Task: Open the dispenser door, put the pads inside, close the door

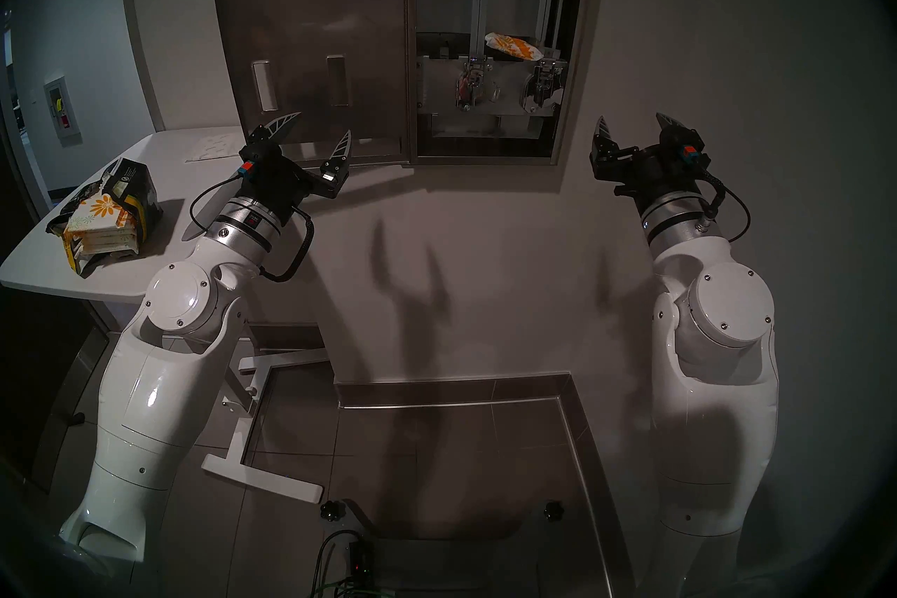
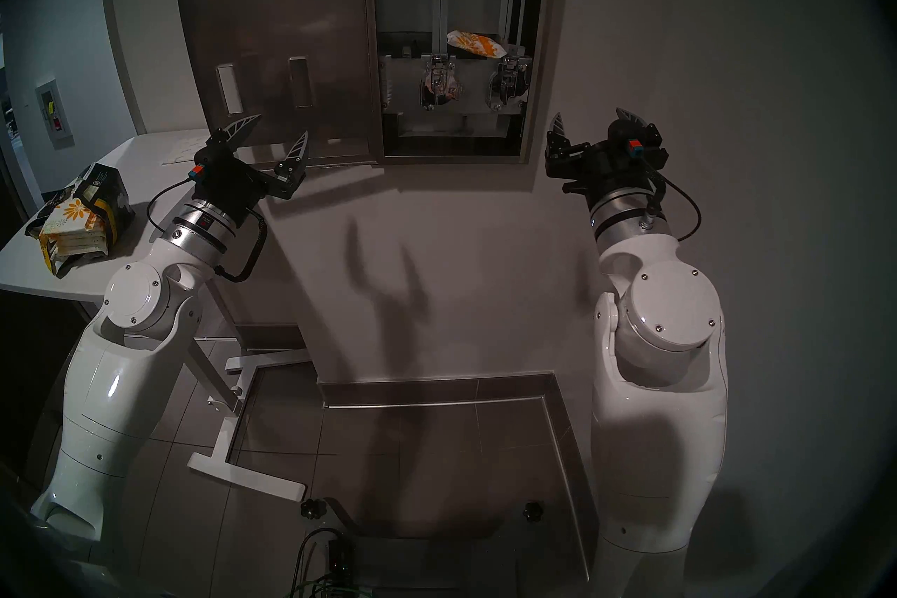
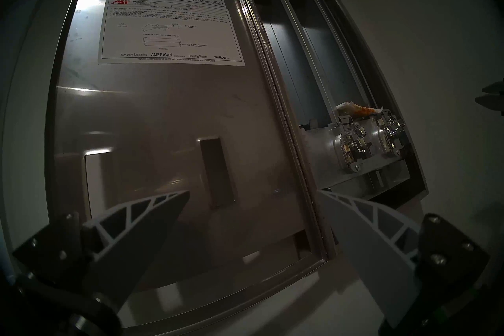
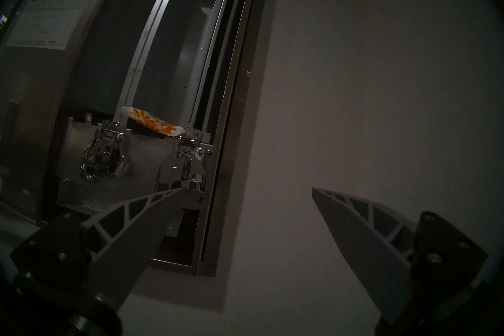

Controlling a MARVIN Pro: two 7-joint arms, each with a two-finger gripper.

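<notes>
The steel dispenser [image 1: 568, 48] hangs on the wall with its door [image 1: 310, 48] swung wide to the left, white instruction sheet facing me. One daisy-print pad [image 1: 514, 46] lies inside, atop the chrome lever mechanism; the same pad [image 4: 152, 121] shows in the right wrist view and, as a thin edge, the pad [image 3: 357, 109] in the left wrist view. More pads [image 1: 99, 218] sit stacked in a torn black-and-yellow bag on the white table. My left gripper [image 1: 323, 128] is open and empty in front of the door's lower part. My right gripper [image 1: 631, 126] is open and empty, right of the cabinet.
The white table [image 1: 160, 175] stands at the left, partly under the open door, with a flat white sheet [image 1: 216, 145] at its back. The table's white legs [image 1: 252, 437] reach across the tiled floor. Bare wall lies below and right of the cabinet.
</notes>
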